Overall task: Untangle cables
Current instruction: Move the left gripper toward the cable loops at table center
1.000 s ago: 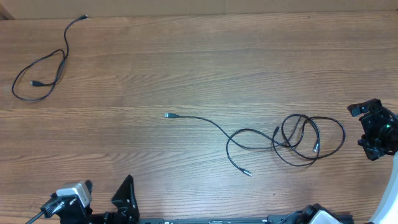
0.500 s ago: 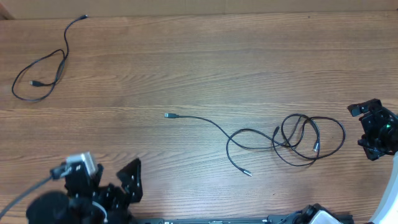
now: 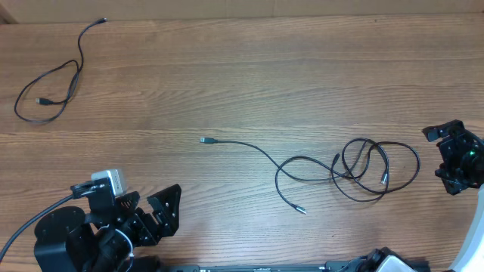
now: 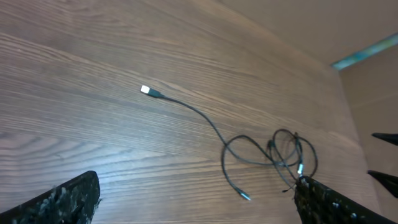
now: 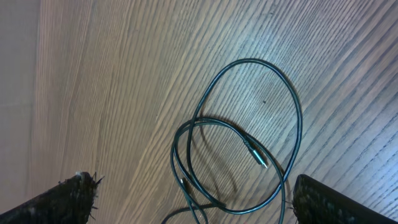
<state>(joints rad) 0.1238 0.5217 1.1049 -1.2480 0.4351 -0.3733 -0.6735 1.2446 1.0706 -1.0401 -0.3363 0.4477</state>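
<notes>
Two thin black cables lie tangled in loops point(image 3: 363, 170) on the wooden table at the middle right. One of them runs left to a plug end point(image 3: 203, 140). A third cable point(image 3: 49, 91) lies alone in a loose loop at the far left. My left gripper point(image 3: 168, 215) is open and empty near the front left edge, well short of the tangle, which shows ahead in the left wrist view point(image 4: 273, 155). My right gripper point(image 3: 441, 159) is open and empty just right of the tangle, and the loops point(image 5: 249, 137) lie between its fingers in the right wrist view.
The wooden table point(image 3: 242, 68) runs to a back edge at the top of the overhead view. The left arm's body point(image 3: 76, 242) sits at the front left edge, and the right arm's white link point(image 3: 473, 234) at the right edge.
My left arm has come up from the front edge and swung its gripper to the right, toward the table's middle. The right arm and the cables have not moved.
</notes>
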